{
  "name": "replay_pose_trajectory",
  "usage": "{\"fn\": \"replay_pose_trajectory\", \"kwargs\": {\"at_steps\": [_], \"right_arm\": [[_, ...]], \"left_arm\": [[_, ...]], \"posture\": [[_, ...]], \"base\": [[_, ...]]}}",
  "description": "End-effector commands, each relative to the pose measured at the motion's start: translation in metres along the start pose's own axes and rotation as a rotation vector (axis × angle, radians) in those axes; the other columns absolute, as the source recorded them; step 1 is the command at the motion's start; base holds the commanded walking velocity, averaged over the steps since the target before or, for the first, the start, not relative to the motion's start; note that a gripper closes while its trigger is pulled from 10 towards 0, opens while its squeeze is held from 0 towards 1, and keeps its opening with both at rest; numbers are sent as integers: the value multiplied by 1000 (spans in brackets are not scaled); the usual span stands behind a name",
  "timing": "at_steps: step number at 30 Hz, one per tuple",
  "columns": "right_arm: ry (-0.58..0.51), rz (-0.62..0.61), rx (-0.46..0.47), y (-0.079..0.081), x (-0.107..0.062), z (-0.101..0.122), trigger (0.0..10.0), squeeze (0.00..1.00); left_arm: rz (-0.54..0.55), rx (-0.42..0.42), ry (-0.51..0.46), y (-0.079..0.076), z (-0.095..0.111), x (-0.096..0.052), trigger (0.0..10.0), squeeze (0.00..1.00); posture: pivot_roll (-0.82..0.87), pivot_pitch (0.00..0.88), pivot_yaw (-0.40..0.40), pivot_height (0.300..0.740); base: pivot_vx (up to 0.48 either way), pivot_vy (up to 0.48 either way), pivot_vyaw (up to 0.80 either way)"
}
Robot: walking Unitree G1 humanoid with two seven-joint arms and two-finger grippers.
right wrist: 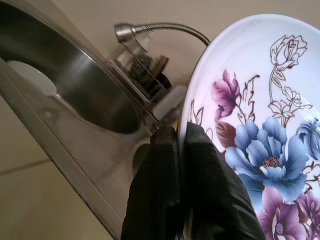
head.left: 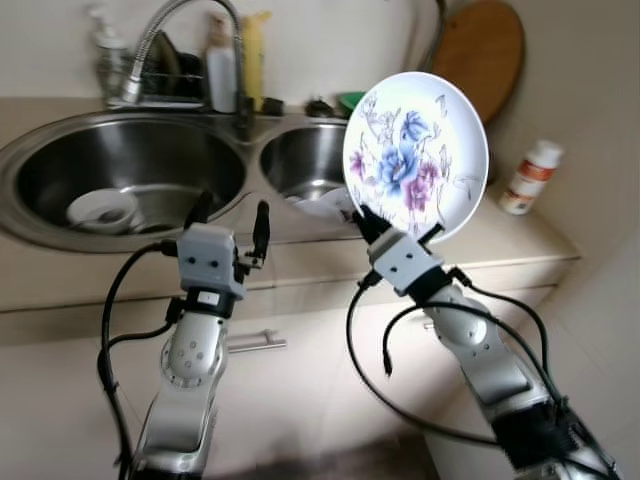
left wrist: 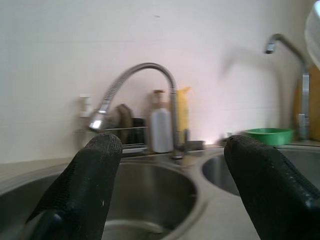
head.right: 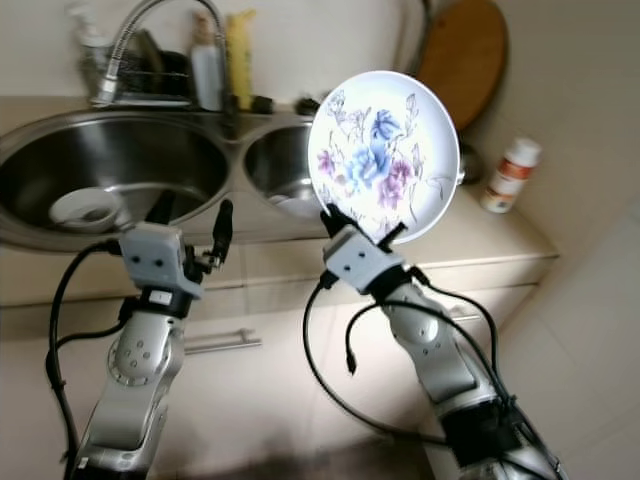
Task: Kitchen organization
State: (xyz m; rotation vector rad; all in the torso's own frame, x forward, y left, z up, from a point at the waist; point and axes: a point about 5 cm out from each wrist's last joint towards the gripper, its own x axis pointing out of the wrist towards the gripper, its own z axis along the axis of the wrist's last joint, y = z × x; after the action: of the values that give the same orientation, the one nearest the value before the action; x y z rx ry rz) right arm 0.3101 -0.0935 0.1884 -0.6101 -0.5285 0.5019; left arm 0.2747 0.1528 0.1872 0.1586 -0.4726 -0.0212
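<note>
A white plate with blue and purple flowers [head.left: 415,155] stands upright on edge above the counter's front, its painted face toward me. My right gripper [head.left: 398,228] is shut on the plate's lower rim; in the right wrist view both black fingers [right wrist: 200,185] pinch the plate [right wrist: 260,125]. My left gripper [head.left: 230,215] is open and holds nothing, raised in front of the large sink basin [head.left: 130,175]. Its two fingers [left wrist: 90,175] frame the tap [left wrist: 135,80] in the left wrist view.
A double steel sink has a white bowl [head.left: 103,208] in the large basin and a smaller basin [head.left: 305,160] behind the plate. Bottles [head.left: 222,65] and a rack stand by the tap. A wooden board [head.left: 485,45] leans at the wall; a white bottle [head.left: 530,177] stands at the right.
</note>
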Motion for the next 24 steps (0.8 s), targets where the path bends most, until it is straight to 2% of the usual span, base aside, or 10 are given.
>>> {"fn": "replay_pose_trajectory", "kwargs": {"at_steps": [1,8,9,12,16,24], "right_arm": [[1,-30,-6,-10,-2,-1,0,0],[14,-39,21,-10,-2,-4,0,0],[21,-54,53,-11,-2,-5,0,0],[17,-63,66,-12,-1,-5,0,0],[7,-87,114,-14,-1,-3,0,0],[22,-105,142,-16,0,-5,0,0]], "left_arm": [[-10,-12,-4,-7,2,1,10000,0],[2,0,-2,-6,1,1,10000,0],[6,3,-1,-5,1,2,10000,0],[6,3,-1,-4,1,2,10000,0],[11,6,-2,-4,1,2,10000,0],[6,2,-4,-5,2,2,10000,0]], "posture": [[48,0,-78,740],[48,0,-78,740],[49,0,-75,740],[49,0,-75,740],[49,0,-75,740],[51,0,-76,740]], "base": [[0,0,800],[0,0,800],[240,0,800],[247,0,800],[419,0,0],[402,0,0]]}}
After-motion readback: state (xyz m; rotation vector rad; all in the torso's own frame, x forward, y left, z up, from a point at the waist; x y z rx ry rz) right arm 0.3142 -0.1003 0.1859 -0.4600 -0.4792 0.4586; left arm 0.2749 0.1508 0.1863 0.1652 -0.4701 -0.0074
